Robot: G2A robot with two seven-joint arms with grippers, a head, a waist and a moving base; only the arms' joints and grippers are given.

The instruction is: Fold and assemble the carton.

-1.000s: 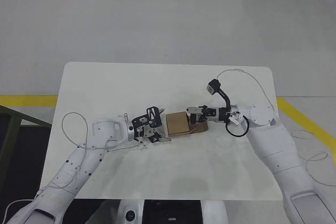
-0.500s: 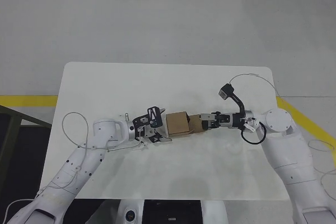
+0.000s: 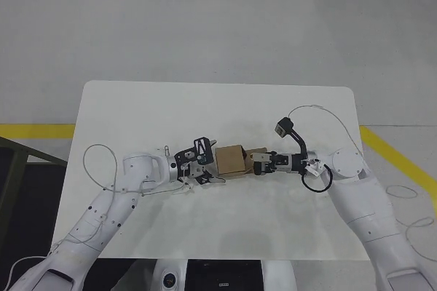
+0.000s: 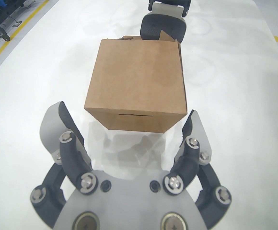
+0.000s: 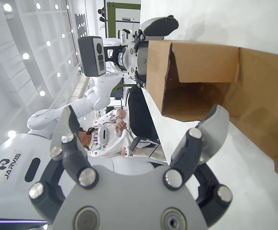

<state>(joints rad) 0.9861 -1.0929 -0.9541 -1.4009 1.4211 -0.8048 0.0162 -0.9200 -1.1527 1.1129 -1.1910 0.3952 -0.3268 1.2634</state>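
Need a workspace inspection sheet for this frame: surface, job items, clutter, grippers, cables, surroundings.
Surface: white table, faint smudges.
Job's things: brown carton on its side mid-table. The end facing the left gripper is closed. The other end is open, with one flap lying out on the table.
Clutter: nothing seen.
Grippers: left gripper open, fingers spread either side of the closed end. Right gripper open, at the open end.
Cables: a thin left arm cable and right arm cable loop over the table, away from the carton.
Surroundings: grey floor with a yellow floor line.
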